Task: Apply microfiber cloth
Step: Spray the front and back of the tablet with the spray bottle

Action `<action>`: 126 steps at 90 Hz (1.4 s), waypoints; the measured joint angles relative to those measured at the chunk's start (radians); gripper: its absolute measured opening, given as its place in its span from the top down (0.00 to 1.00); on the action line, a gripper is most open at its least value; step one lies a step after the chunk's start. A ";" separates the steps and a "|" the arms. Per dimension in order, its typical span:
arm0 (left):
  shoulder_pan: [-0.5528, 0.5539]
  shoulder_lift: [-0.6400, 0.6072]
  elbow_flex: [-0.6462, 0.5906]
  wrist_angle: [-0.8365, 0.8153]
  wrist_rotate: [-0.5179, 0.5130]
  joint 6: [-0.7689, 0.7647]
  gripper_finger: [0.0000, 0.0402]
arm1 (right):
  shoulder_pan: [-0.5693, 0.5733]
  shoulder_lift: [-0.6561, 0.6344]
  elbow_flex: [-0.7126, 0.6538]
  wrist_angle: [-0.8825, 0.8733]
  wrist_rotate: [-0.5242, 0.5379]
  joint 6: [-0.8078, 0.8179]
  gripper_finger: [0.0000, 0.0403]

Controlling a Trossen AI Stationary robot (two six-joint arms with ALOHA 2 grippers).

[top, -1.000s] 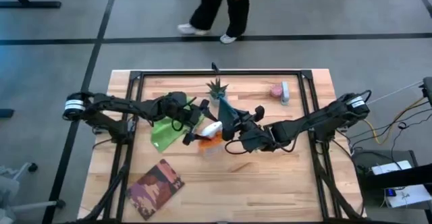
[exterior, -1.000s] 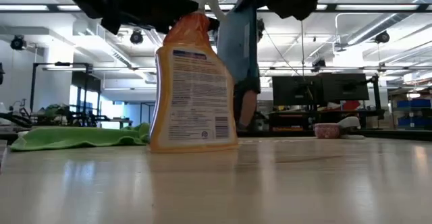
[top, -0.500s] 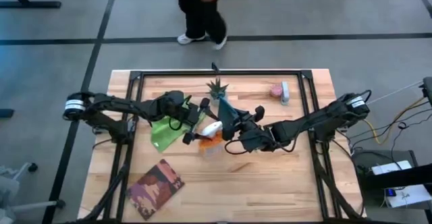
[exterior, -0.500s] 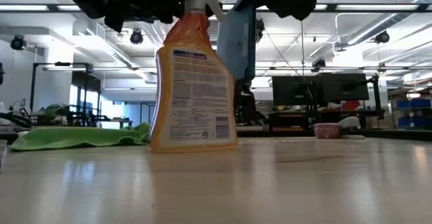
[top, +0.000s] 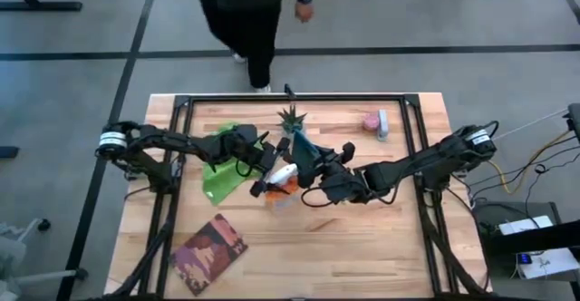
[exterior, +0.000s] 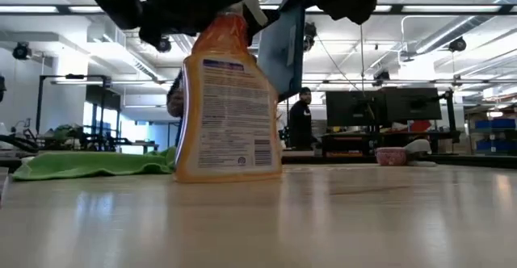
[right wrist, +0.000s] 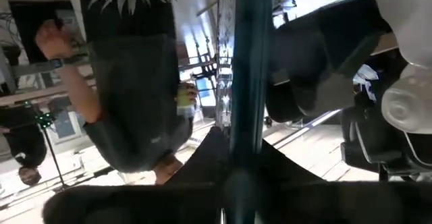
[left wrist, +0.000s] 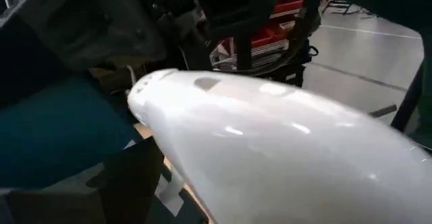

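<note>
The lime-green microfiber cloth (top: 220,172) lies flat on the table's left half, under my left arm; the low view shows it (exterior: 89,164) behind the bottle. An orange spray bottle (exterior: 229,106) with a white head (top: 285,171) stands at mid-table. My left gripper (top: 265,182) is shut on that head. My right gripper (top: 314,170) is shut on a dark teal tablet (top: 304,146), held on edge just right of the bottle. My left gripper grips the bottle's white head (left wrist: 270,143), coming level from the table's left; one dark finger (left wrist: 128,183) shows beside the head. The bottle's base (exterior: 226,173) rests on the table and the bottle leans slightly. My right gripper pinches the tablet's lower edge (right wrist: 241,163) between its two fingers, coming from the table's right. The tablet (exterior: 283,46) stands upright on edge, lifted clear of the table.
A small spiky potted plant (top: 291,118) stands at the far middle, and a pink and white object (top: 375,122) at the far right. A patterned book (top: 209,252) lies near the front left. A person (top: 245,15) walks past beyond the far edge.
My left gripper has shifted a little toward the table's right. The bottle has tipped slightly and its body has slid a little, its base staying on the table. The tablet has kept its place. The person has walked leftward behind the table.
</note>
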 joint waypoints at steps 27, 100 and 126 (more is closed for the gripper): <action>-0.002 -0.022 -0.005 -0.081 0.007 0.025 0.13 | 0.000 0.000 -0.001 0.000 0.000 0.005 0.98; 0.000 -0.052 -0.006 -0.145 0.033 0.033 0.38 | -0.007 0.000 -0.001 0.001 0.000 0.019 0.99; 0.000 -0.116 -0.007 -0.273 -0.063 -0.003 0.35 | -0.007 0.000 -0.001 0.003 0.001 0.032 0.99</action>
